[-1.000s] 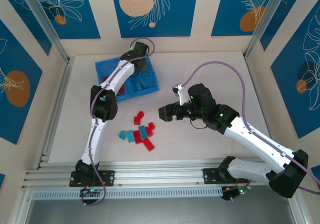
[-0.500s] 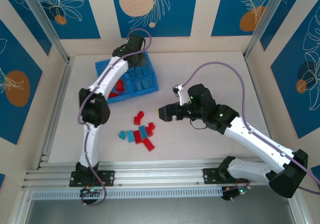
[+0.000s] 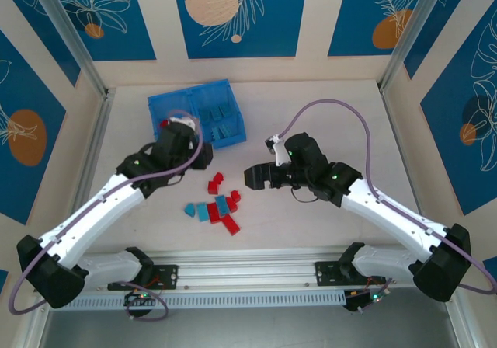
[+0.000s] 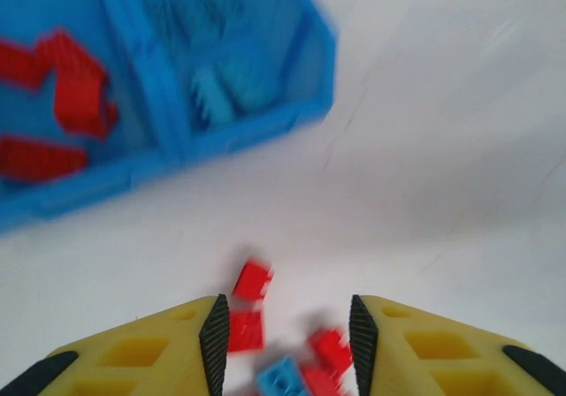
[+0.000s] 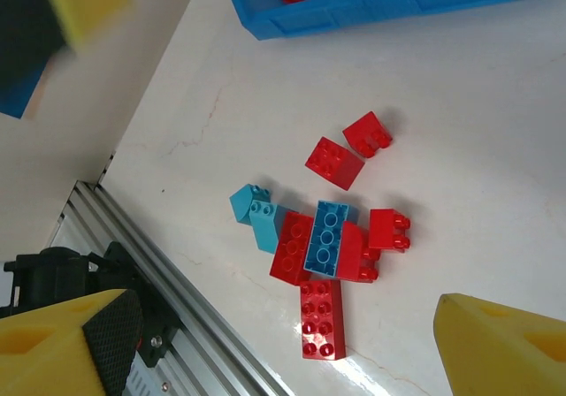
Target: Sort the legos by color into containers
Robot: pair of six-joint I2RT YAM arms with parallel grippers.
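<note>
Your left hand (image 4: pixel 283 325) hovers with fingers apart (nothing held) above loose legos (image 4: pixel 252 281) near the blue bin (image 4: pixel 248 138); your right hand (image 5: pixel 287 338) gapes wide.

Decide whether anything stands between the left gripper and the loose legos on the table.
Nothing visible does. The left gripper is open, with only bare table between it and the nearest red legos. The blue bin sits beyond them.
</note>
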